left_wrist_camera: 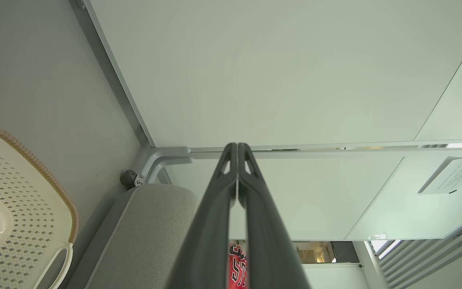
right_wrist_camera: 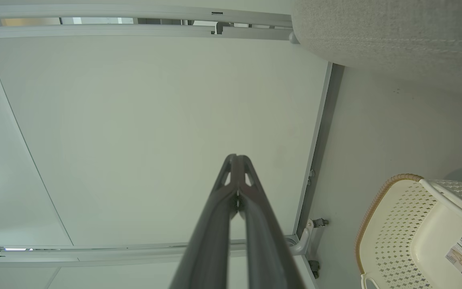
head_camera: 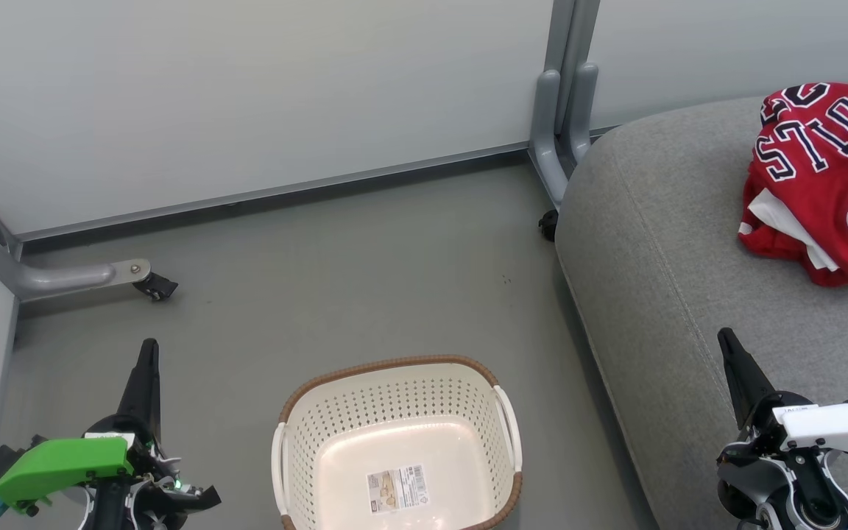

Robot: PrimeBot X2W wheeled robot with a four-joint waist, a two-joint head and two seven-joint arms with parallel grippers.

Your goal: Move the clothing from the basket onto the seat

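Head view: clothing [head_camera: 821, 184] lies on the seat [head_camera: 659, 243].

We see the red clothing [head_camera: 821, 184], black white-outlined lettering uppermost, bunched in a heap on the grey seat [head_camera: 659, 243], and the cream perforated basket [head_camera: 394, 366] standing upright beside the seat, its bottom bare.

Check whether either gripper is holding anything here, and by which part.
Nothing is held. The left gripper and right gripper are both shut and empty; the clothing lies on the seat, and the basket is empty.
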